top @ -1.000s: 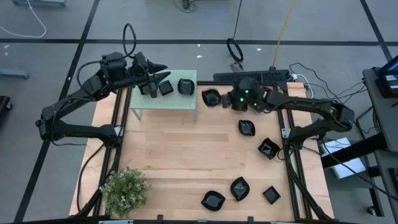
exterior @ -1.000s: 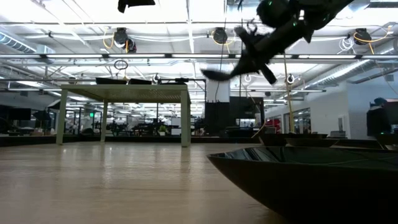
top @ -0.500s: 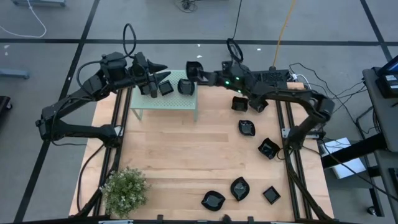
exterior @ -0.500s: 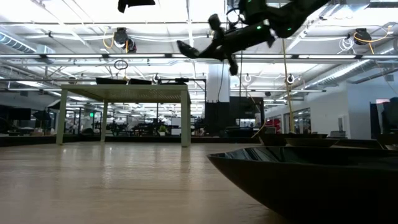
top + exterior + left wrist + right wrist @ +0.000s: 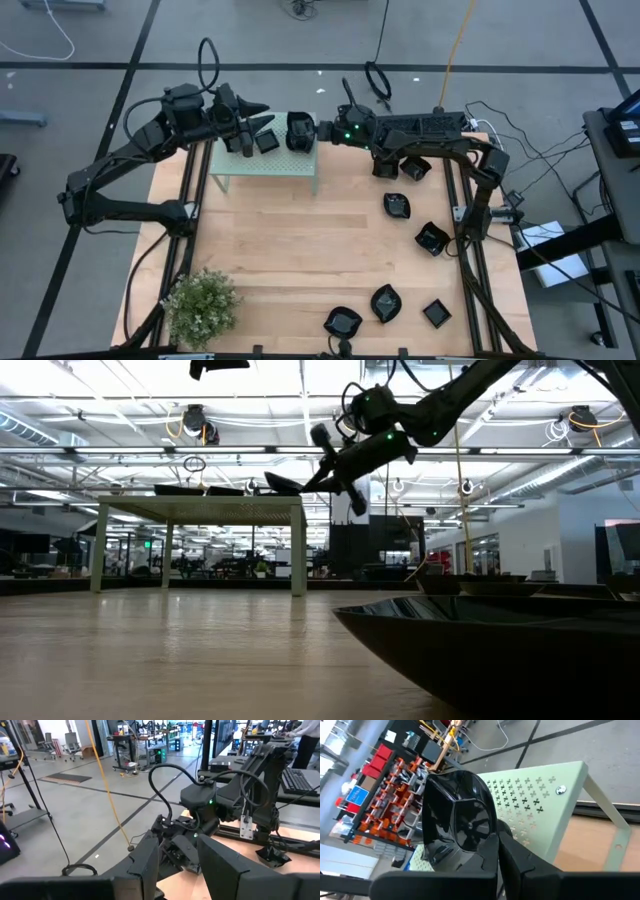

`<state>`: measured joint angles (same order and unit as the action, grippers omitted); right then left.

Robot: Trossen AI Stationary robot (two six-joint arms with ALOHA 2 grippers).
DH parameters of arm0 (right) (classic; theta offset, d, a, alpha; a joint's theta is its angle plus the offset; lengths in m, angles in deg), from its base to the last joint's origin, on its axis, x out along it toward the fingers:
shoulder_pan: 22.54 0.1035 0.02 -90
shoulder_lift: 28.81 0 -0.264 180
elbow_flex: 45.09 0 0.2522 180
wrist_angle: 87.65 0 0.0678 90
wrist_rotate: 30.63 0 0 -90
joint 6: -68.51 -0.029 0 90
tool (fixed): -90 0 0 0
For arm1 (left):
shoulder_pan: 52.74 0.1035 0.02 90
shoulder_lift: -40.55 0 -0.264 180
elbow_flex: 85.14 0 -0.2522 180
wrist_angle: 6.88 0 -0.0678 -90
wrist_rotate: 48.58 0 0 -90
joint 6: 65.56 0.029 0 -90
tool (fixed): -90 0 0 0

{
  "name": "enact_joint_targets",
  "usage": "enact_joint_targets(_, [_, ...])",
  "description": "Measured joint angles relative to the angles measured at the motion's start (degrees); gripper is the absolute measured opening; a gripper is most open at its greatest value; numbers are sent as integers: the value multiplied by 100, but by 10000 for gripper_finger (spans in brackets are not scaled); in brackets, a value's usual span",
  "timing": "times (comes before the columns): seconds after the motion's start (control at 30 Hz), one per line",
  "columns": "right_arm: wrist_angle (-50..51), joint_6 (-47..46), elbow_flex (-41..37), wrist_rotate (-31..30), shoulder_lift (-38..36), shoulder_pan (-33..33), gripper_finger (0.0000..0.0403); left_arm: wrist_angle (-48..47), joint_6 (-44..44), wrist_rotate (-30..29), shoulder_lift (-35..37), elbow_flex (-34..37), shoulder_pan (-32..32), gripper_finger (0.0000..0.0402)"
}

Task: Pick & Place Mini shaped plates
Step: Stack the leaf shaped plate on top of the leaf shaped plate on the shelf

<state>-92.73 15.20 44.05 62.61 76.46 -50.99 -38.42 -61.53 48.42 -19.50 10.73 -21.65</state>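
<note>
The pale green perforated stand [image 5: 262,162] is at the table's far left. A square black plate [image 5: 266,141] lies flat on its top. My left gripper [image 5: 260,122] hovers open above that plate, touching nothing; its fingers [image 5: 150,855] stand apart. My right gripper [image 5: 318,130] reaches in from the right, shut on a glossy black plate [image 5: 298,130]. It holds this plate over the stand's right end [image 5: 555,785]. The low view shows the held plate [image 5: 283,485] just above the stand's top [image 5: 200,500]. My right gripper pinches the plate by its rim [image 5: 487,845] between its two fingers [image 5: 520,862], on the side toward the table's right. The fingers come almost level from the table's right. The plate is lifted clear of the stand and tilted, its hollow side [image 5: 465,820] in plain view.
Several more black plates lie on the wooden table: two near the right arm [image 5: 413,168], others along the right side [image 5: 398,206] [image 5: 432,238] and near the front edge [image 5: 386,302]. A potted plant [image 5: 202,305] stands at the front left. One plate [image 5: 500,650] fills the low view's foreground.
My right gripper has carried its plate toward the table's left edge, from beside the stand to over its right end. It rose on the way and then sank to just above the stand's top. The wrist has rolled, tipping the plate.
</note>
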Motion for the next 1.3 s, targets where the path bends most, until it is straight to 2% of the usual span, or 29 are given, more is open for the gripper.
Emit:
enact_joint_targets(0.2, [134,86,0,35,-8,6,0,2,63,-4,0,0,0,141])
enact_joint_targets(0.33, [156,48,2,307,-14,16,0,0,64,-6,0,0,0,141])
enact_joint_targets(0.8, [331,84,0,285,-12,114,3,0,35,-11,0,0,0,141])
enact_joint_targets(1.0, [171,84,0,287,-12,119,42,0,22,-11,0,0,0,141])
enact_joint_targets(1.2, [-438,170,0,306,-12,118,92,-2,22,-11,0,0,0,141])
enact_joint_targets(1.3, [-709,165,0,562,-12,118,107,-2,22,-9,0,0,0,141])
